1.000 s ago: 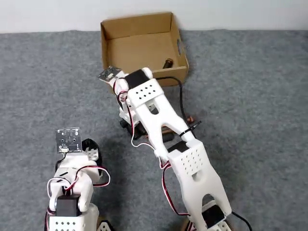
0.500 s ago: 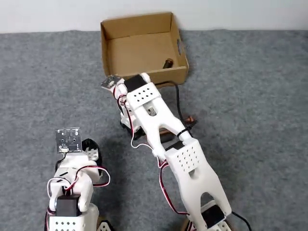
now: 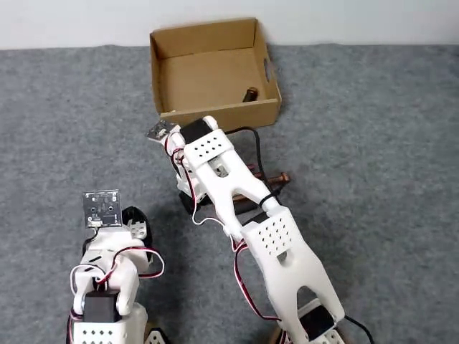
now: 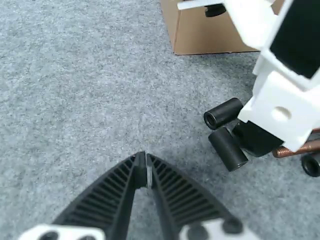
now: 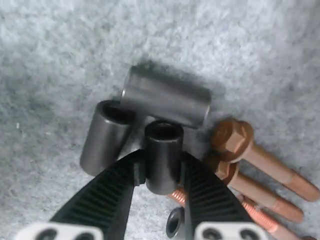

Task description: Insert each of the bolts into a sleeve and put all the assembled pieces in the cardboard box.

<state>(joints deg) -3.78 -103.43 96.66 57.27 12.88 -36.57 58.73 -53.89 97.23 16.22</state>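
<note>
One dark sleeve point(image 5: 162, 145) between my right jaws, low at the grey table point(image 5: 60, 50), two more sleeves point(image 5: 107, 137) right beside it, three copper bolts point(image 5: 260, 165) next to those, one piece point(image 3: 250, 94) inside the cardboard box point(image 3: 237, 113), my left jaws closed on nothing, well apart

Four sleeves point(image 5: 165, 97), at least three bolts point(image 5: 232, 136) (partly hidden), one cardboard box point(image 3: 215, 115)

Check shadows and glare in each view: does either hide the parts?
High view: even light, no glare; the white right arm casts a soft shadow on the grey carpet. Left wrist view: faint shadows under two black cylindrical sleeves. Right wrist view: a dull sheen along the dark metal sleeve lying on its side, none on the copper-coloured bolts; neither hides parts.
</note>
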